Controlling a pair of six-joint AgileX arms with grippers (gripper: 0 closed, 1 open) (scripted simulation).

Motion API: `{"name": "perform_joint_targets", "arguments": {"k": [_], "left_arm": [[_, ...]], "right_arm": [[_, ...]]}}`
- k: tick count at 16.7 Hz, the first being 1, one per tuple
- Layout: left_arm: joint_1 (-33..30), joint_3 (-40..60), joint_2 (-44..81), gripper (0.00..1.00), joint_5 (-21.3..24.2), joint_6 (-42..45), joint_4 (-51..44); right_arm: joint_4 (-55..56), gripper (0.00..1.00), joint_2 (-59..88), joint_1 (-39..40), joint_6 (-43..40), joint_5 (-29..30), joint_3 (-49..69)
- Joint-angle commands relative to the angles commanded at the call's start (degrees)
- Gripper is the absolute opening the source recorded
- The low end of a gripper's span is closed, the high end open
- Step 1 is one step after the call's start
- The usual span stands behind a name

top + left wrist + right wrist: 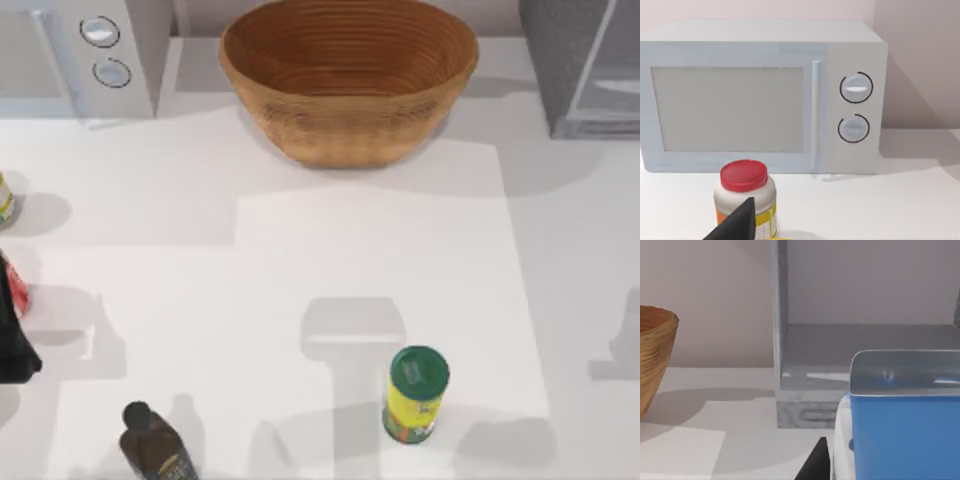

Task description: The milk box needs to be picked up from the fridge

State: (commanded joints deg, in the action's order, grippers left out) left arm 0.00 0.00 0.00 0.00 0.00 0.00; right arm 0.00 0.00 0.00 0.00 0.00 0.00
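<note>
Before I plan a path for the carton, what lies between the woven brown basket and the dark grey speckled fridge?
In the top view, bare white tabletop separates the woven brown basket from the dark grey speckled fridge; the right wrist view agrees.

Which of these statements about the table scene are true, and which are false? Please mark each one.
1. The wicker basket stands at the back of the table, between the microwave and the fridge. True.
2. The yellow can has a red lid. False: its lid is green; the red lid belongs to a white jar standing in front of the microwave.
3. The dark brown bottle lies inside the basket. False: it is on the table near the front edge, on the left.
4. In the right wrist view, the blue and white milk box is close to the camera, in front of the open fridge. True.
</note>
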Motion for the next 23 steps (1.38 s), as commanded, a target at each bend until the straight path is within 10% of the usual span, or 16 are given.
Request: {"name": "perform_joint_targets", "arguments": {"k": [9,23], "left_arm": [[0.00,0.00,0.00,1.00,0.00,0.00,0.00],[0.00,0.00,0.00,1.00,0.00,0.00,0.00]], "right_arm": [[9.60,0.00,12.20,1.19,-0.15,-3.06,2.28],[63.72,0.00,80.30,8.24,0.38,-18.91,15.67]]}}
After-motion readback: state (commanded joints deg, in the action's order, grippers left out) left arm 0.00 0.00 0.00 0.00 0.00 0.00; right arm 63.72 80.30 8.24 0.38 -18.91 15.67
